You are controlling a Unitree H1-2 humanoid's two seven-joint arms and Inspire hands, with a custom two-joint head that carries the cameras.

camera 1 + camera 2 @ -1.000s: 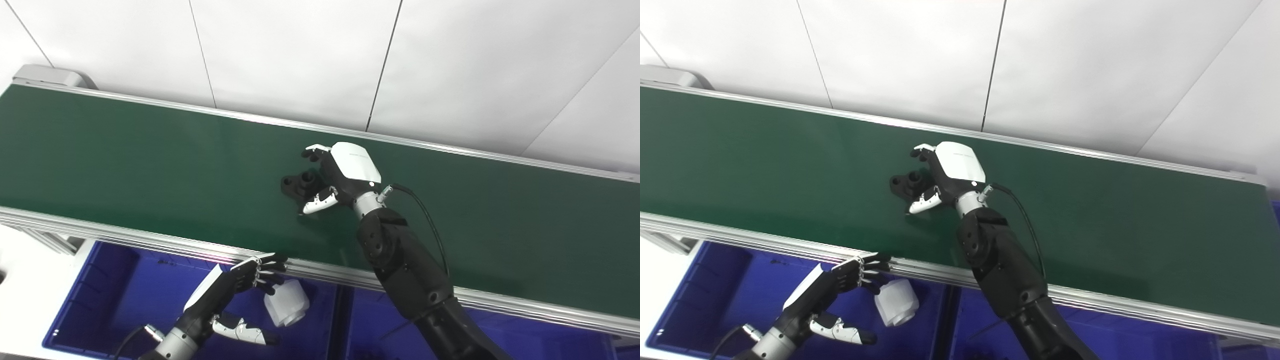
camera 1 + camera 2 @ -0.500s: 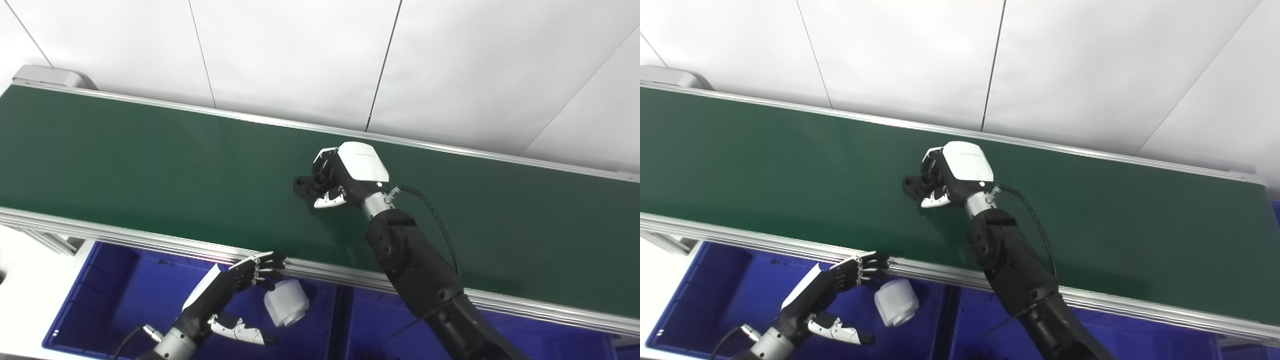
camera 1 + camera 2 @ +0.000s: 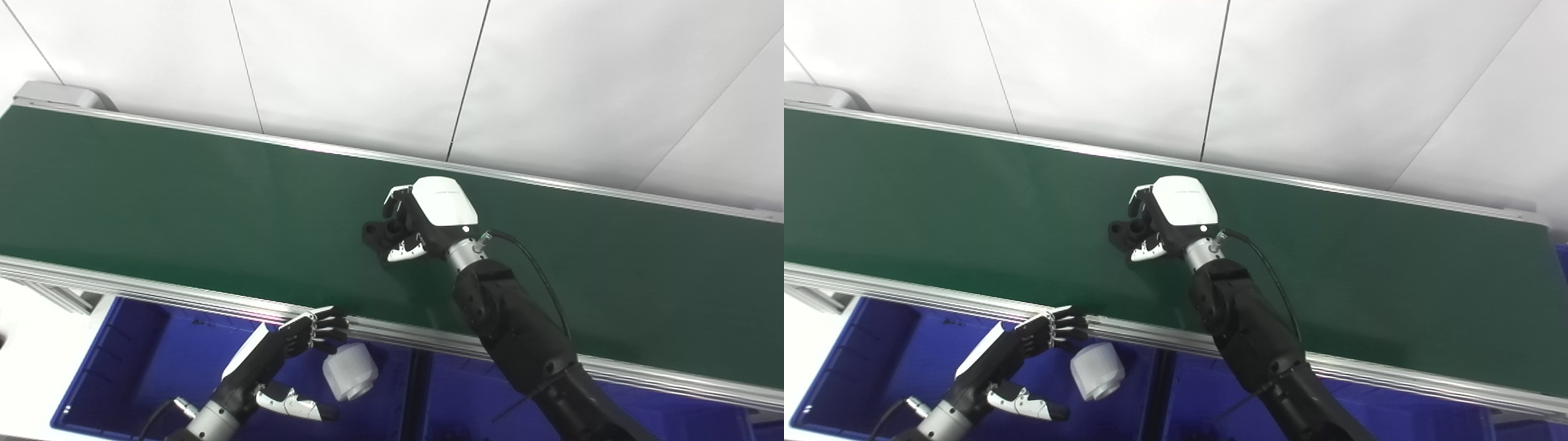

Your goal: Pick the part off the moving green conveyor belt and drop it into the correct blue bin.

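My right robot hand (image 3: 422, 223) sits mid-belt, fingers curled around the black part (image 3: 375, 232), thumb under its near side. I read this as a grip closed on the part, which rests low on the belt (image 3: 153, 202) or just off it (cannot tell which). The part pokes out at 9 o'clock from the palm, so the hold looks like it is on one end only.

Left robot hand (image 3: 278, 355) hangs over the left bin (image 3: 110, 367), fingers spread, holding nothing; fingertips close to the belt's near rail (image 3: 184, 294). A white part (image 3: 349, 380) lies in that bin at 3 o'clock from it.

Room: belt bare all round. Route to the bins runs toward 6 o'clock over the rail, so I'd lift before crossing.
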